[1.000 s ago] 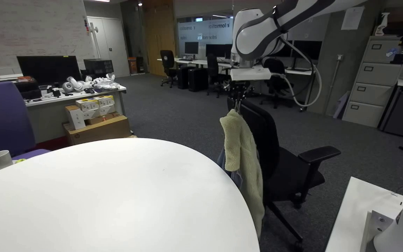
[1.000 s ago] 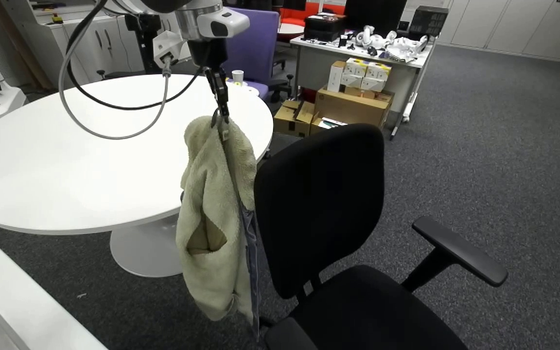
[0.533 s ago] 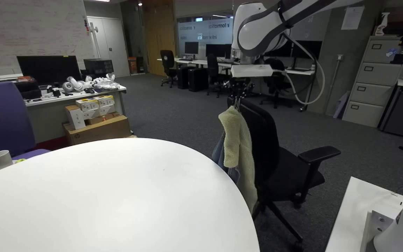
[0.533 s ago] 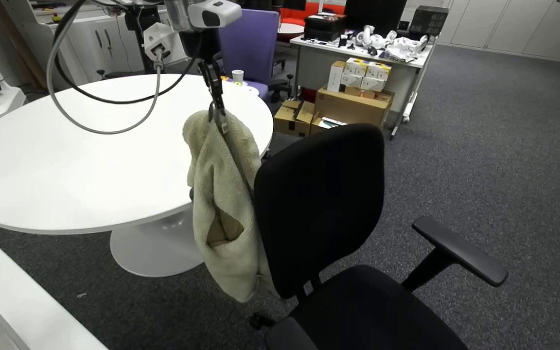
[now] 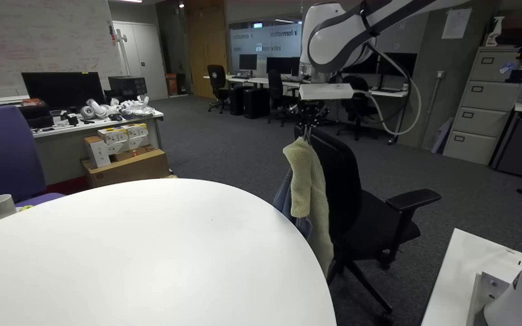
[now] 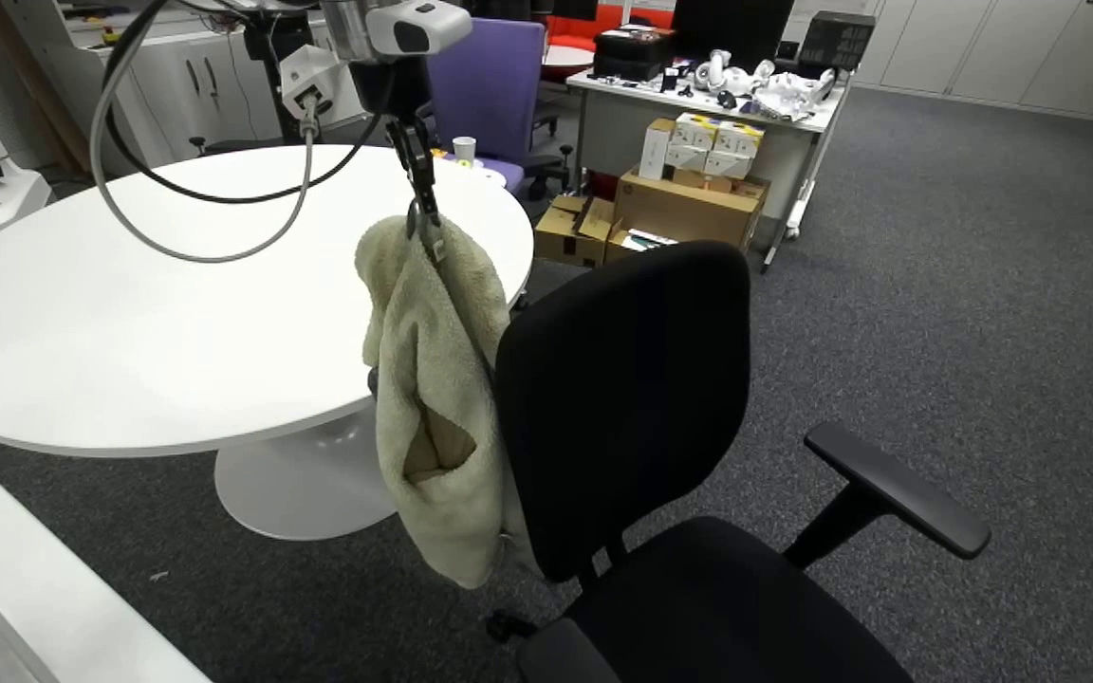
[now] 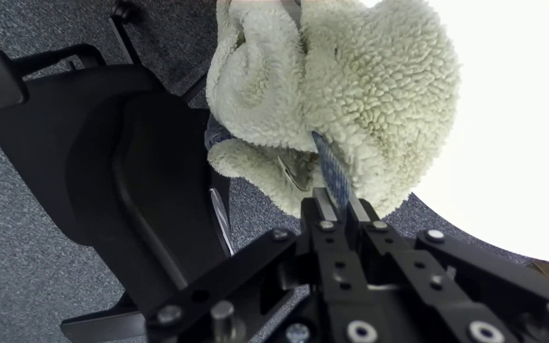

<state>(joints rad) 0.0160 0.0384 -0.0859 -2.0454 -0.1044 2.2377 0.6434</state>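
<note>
A cream fleece jacket hangs in the air from my gripper, in both exterior views and across the top of the wrist view. My gripper is shut on a thin blue denim strip at the jacket's top. In an exterior view the gripper points down at the collar. Blue denim cloth shows along the jacket's side. Close beside the jacket stands the backrest of a black office chair. The jacket's lower part overlaps the backrest's edge; contact I cannot tell.
A round white table lies right beside the hanging jacket. The chair's armrest sticks out on its far side. Looped cables hang from the arm. A purple chair and cardboard boxes stand farther back.
Over the first half second the gripper rose slightly with the jacket, whose lower part swung towards the black chair's backrest. Since then almost nothing has moved.
</note>
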